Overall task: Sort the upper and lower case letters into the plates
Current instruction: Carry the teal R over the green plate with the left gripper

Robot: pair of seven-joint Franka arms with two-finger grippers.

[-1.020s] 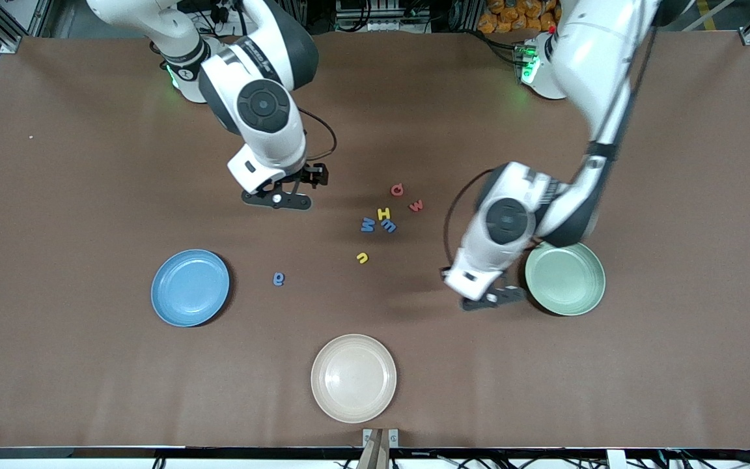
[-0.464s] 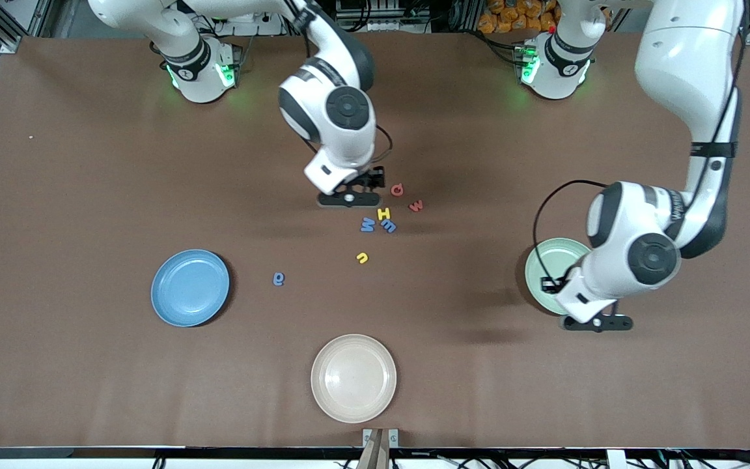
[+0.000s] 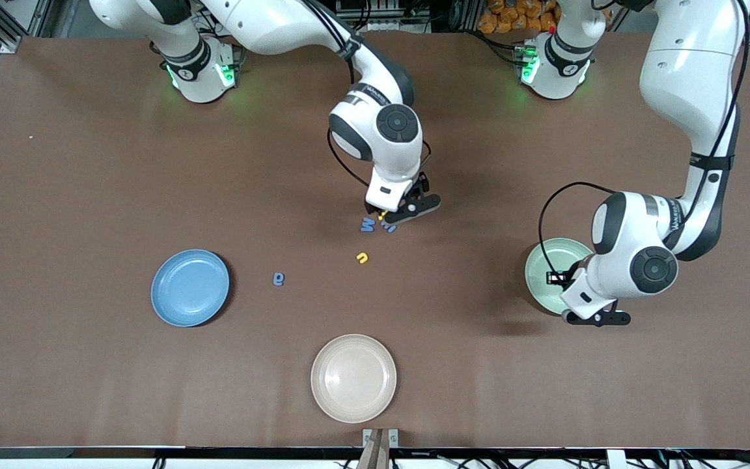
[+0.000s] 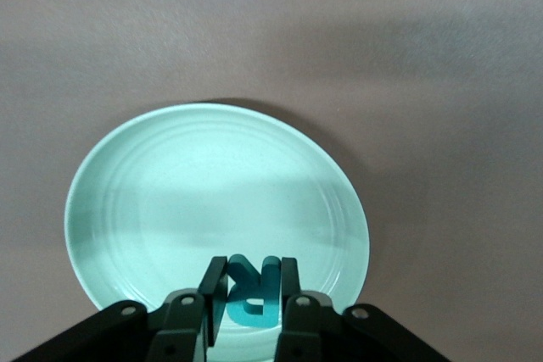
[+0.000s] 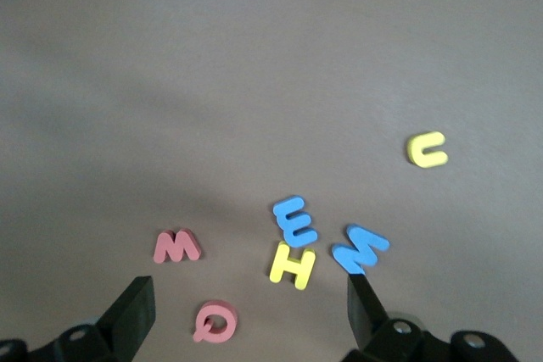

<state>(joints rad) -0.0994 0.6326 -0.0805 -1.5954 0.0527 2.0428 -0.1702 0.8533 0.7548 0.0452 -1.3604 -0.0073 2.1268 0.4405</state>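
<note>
Your left gripper (image 4: 246, 311) has carried the teal R (image 4: 250, 290) over the green plate (image 4: 153, 184), fingers narrow around it; drop it. Right gripper (image 5: 246, 320), wide, has reached the letters (image 5: 293, 243).

Eight foam letters show in all: two red (image 5: 177, 247), two yellow (image 5: 293, 264), three blue (image 5: 295, 219) and one teal (image 4: 251, 291). Three plates sit on the table (image 3: 88, 163): one blue (image 3: 189, 287), one pale green (image 3: 547, 273), one cream (image 3: 353, 378).
</note>
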